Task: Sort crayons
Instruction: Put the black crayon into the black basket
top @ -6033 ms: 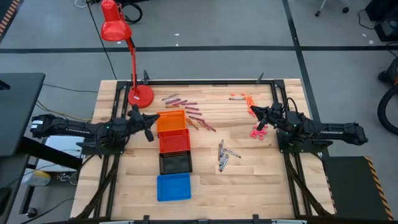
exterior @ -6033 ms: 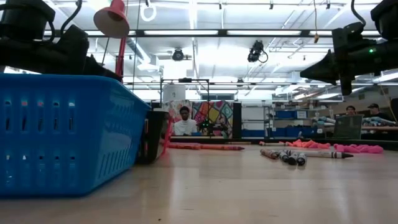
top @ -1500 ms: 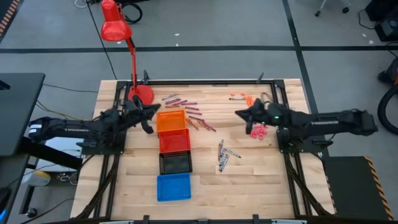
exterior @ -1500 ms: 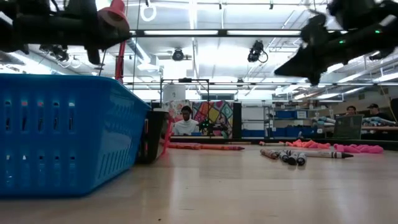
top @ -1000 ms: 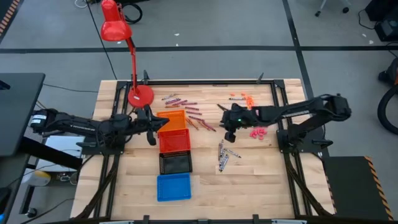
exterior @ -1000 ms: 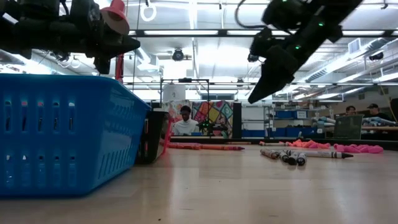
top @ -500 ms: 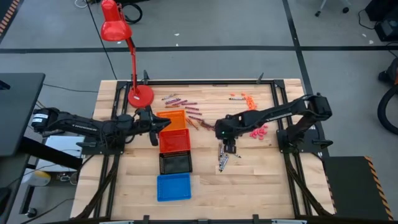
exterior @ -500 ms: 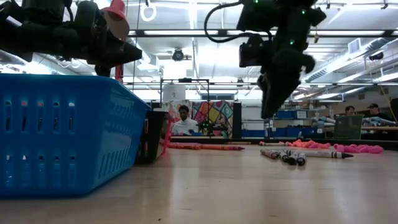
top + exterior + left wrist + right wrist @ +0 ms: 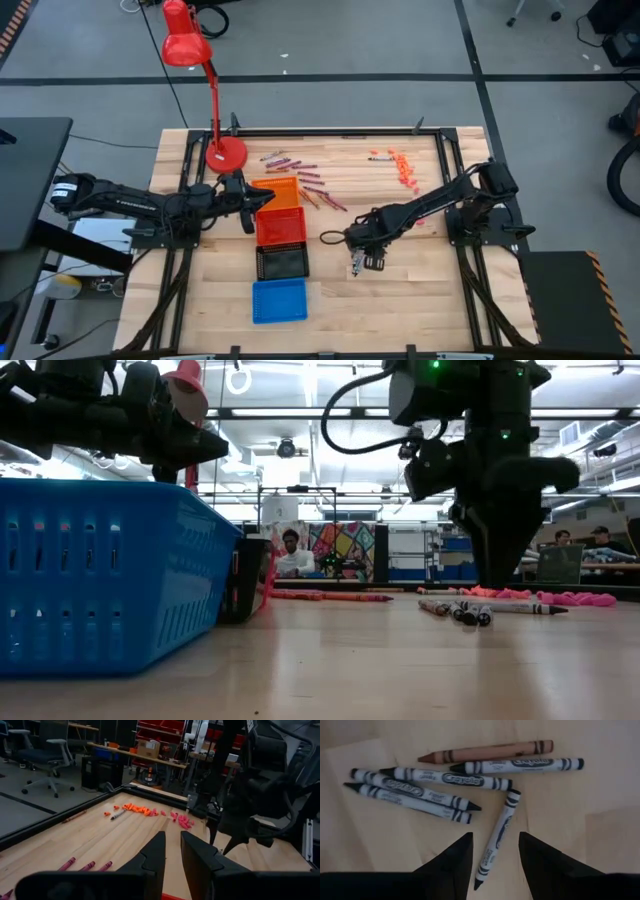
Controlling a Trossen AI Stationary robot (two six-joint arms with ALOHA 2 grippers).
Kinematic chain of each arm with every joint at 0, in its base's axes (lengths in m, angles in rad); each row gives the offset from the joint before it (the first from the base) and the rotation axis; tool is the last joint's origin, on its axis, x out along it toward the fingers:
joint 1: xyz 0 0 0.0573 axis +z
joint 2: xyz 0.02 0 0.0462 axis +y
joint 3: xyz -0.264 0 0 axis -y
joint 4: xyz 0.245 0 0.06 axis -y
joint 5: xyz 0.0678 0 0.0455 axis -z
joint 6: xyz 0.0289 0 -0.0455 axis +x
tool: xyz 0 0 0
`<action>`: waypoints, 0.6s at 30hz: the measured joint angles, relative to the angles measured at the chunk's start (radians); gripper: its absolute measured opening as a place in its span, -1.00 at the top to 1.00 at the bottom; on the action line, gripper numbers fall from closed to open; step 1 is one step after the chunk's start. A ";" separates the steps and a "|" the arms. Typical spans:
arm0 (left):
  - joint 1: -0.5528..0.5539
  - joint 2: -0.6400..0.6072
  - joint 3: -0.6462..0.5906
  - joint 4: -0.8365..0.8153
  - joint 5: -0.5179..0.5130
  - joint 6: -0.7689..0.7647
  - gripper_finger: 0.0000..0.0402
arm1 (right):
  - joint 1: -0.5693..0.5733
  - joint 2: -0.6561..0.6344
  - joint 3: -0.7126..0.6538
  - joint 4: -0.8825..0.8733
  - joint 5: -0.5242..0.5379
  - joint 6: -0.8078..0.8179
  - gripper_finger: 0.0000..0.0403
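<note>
The right gripper (image 9: 492, 851) hangs point-down over a small heap of grey crayons (image 9: 445, 780) in the middle of the table (image 9: 420, 290), right of the tray row. Its fingers (image 9: 452, 857) stand apart, open, with nothing between them; one grey crayon (image 9: 496, 836) lies on the wood in the gap below, untouched. Four more grey sticks and one tan crayon (image 9: 485, 751) lie just beyond, some touching, fanned at angles. In the high view the right gripper (image 9: 362, 247) sits at the end of its arm (image 9: 430, 207), which stretches in from the right edge. The low view shows it as a dark mass (image 9: 500, 480) directly above the grey sticks (image 9: 465, 610).

The left gripper (image 9: 171, 851) is held over the far left end of the tray row, near the orange tray (image 9: 275, 193). Its fingers (image 9: 152, 852) are parted by a narrow slot and grip nothing. In the high view it (image 9: 250, 205) points right toward the trays.

The trays run far to near: orange, then red tray (image 9: 281, 227), black tray (image 9: 282, 262) and blue tray (image 9: 279, 300), each touching the next. Maroon crayons (image 9: 300, 172) are scattered just far and right of the orange tray. Orange crayons (image 9: 402, 165) lie at the far right. A red lamp (image 9: 186, 45) stands with its base at the far left of the table. In the low view a person (image 9: 291, 555) shows in the room behind.
</note>
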 joint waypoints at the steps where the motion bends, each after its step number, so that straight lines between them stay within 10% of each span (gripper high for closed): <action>1: 0.000 0.000 0.000 0.000 0.000 -0.001 0.65 | 0.000 0.006 0.000 0.002 0.002 0.010 0.19; 18: 0.000 -0.001 0.000 -0.004 -0.002 -0.001 0.65 | -0.003 0.081 0.002 -0.013 0.025 0.040 0.58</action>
